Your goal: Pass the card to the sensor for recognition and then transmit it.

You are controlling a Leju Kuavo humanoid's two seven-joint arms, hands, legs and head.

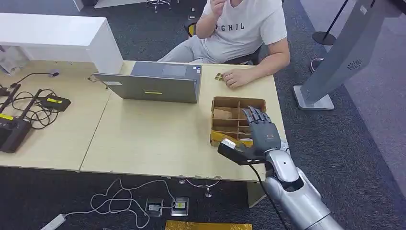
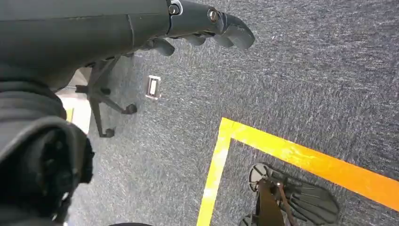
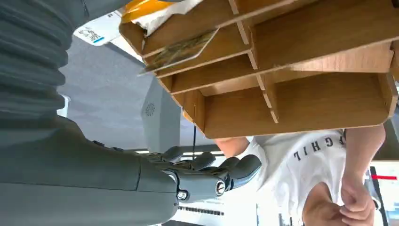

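Observation:
A wooden divided box (image 1: 234, 103) stands on the table's right part, in front of the seated person. My right hand (image 1: 261, 130) hovers over the box's near right compartments with its fingers stretched out flat and nothing in them. In the right wrist view a patterned card (image 3: 181, 48) is falling over the box's (image 3: 301, 101) slots, apart from the right hand (image 3: 207, 174). A second small card (image 1: 219, 76) lies on the table beside the person's hand (image 1: 235, 78). My left hand (image 2: 207, 23) hangs over the carpet, its fingers loosely bent and holding nothing.
A grey laptop (image 1: 153, 84) stands open at the table's (image 1: 143, 139) far middle. Black devices and cables (image 1: 28, 112) lie at the left. A grey kiosk stand (image 1: 342, 57) rises on the carpet to the right. A person in a white shirt (image 1: 244, 24) sits behind the table.

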